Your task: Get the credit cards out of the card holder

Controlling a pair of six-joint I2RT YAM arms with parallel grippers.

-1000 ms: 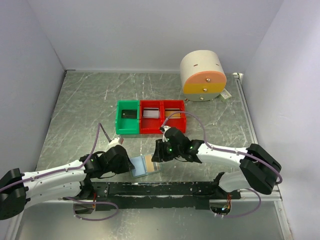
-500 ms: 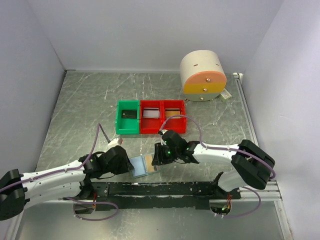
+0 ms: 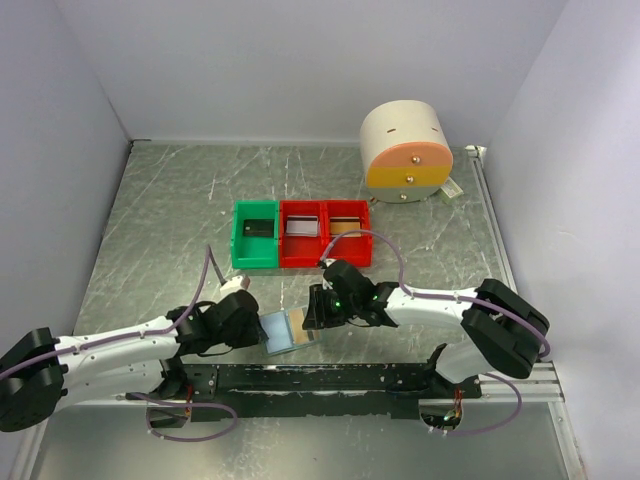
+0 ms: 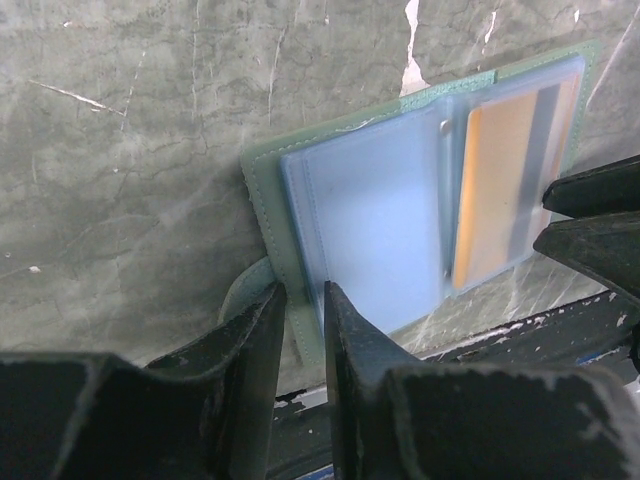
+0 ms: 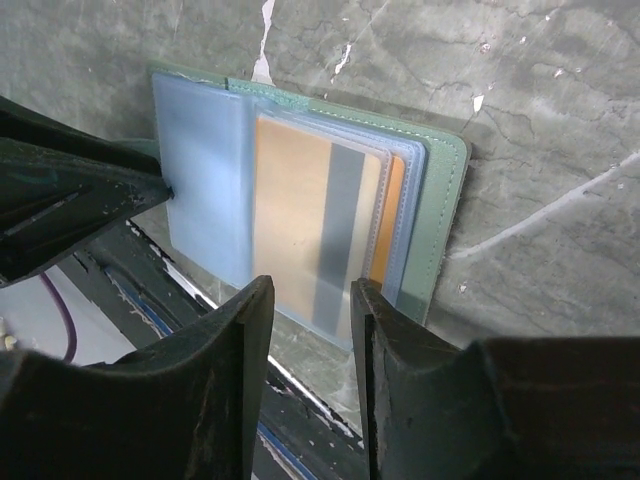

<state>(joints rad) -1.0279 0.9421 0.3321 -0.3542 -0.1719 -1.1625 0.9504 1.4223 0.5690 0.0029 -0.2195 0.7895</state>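
- Your left arm (image 3: pixel 110 350) lies low along the near edge of the grey marbled table (image 3: pixel 170 220), reaching right.
- The left gripper (image 4: pixel 300 300) has its jaws nearly closed, clamping the left edge of the pale blue translucent bifold card holder (image 4: pixel 370 230).
- The holder lies spread flat between both grippers, with an orange credit card (image 5: pixel 300 210) in its right pocket.
- Your right arm (image 3: pixel 440 300) reaches left with the wrist low.
- The right gripper (image 5: pixel 308 295) straddles that pocket's near edge with its jaws slightly apart; you cannot tell whether they pinch.

The card holder (image 4: pixel 370 230) lies spread open on the table (image 4: pixel 130 150), close to its near edge. Its left pocket shows only pale blue; its right pocket holds an orange card (image 4: pixel 495 190) with a grey stripe. The left gripper (image 4: pixel 305 300) is pinched on the holder's near left edge. The right gripper (image 4: pixel 545 215) has its dark fingertips at the card pocket's right edge, a narrow gap between them.
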